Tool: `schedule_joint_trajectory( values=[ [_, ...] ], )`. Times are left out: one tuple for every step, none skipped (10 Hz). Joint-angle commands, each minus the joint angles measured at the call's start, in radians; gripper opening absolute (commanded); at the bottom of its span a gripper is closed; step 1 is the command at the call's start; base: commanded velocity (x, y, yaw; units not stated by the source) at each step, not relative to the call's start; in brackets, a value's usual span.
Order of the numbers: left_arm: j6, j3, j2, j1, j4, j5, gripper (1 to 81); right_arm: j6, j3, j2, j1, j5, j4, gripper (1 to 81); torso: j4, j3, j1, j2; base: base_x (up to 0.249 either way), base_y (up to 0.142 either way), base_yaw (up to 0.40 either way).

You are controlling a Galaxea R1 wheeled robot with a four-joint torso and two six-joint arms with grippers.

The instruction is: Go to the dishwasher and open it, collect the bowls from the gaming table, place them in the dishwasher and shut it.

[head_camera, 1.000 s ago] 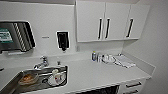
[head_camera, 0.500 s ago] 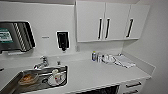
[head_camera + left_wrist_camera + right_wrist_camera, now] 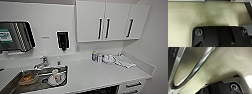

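A: Where is the dishwasher (image 3: 186,68)?

B: Under the counter (image 3: 100,75). The right wrist view has its steel front and curved bar handle (image 3: 199,64) close up, with pale floor beyond; in the head view there is a dark strip below the counter's front edge, which I take for its top.

A: And the grippers?

B: I cannot tell whether either is wide or narrow — the wrist views give me dark robot parts, no fingers.

A: How should the opening go?

B: My judgement: grasp the handle squarely at its middle and pull out and down evenly, base set back so the door has room.

A: Anything around?

B: A sink (image 3: 15,82) with dishes, a tap (image 3: 42,63), bottles (image 3: 97,57), a cloth (image 3: 125,61), 3 wall cabinets (image 3: 110,21) — none seem in the way.
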Motion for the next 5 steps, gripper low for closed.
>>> schedule_joint_trajectory(
  values=[
    [-0.001, -0.004, -0.014, -0.050, 0.004, 0.033, 81.1, -0.013, -0.007, 0.042, 0.105, 0.074, -0.055, 81.1, 0.000, 0.000, 0.000, 0.000, 0.000, 0.000, 0.000],
    [-0.001, -0.004, -0.017, -0.050, 0.001, 0.033, 81.1, -0.013, 0.000, 0.072, 0.106, 0.132, -0.076, 81.1, 0.000, 0.000, 0.000, 0.000, 0.000, 0.000, 0.000],
    [-0.001, -0.004, -0.017, -0.050, 0.001, 0.033, 81.1, -0.012, 0.005, 0.098, 0.115, 0.169, -0.114, 81.1, 0.000, 0.000, 0.000, 0.000, 0.000, 0.000, 0.000],
    [-0.001, -0.004, -0.017, -0.050, 0.002, 0.033, 81.1, -0.009, 0.010, 0.112, 0.128, 0.178, -0.134, 81.1, 0.000, 0.000, 0.000, 0.000, 0.000, 0.000, 0.000],
    [-0.001, -0.004, -0.017, -0.050, 0.002, 0.032, 81.1, -0.009, 0.011, 0.120, 0.140, 0.178, -0.133, 81.1, 0.000, 0.000, 0.000, 0.000, 0.000, 0.000, 0.000]
  ],
)
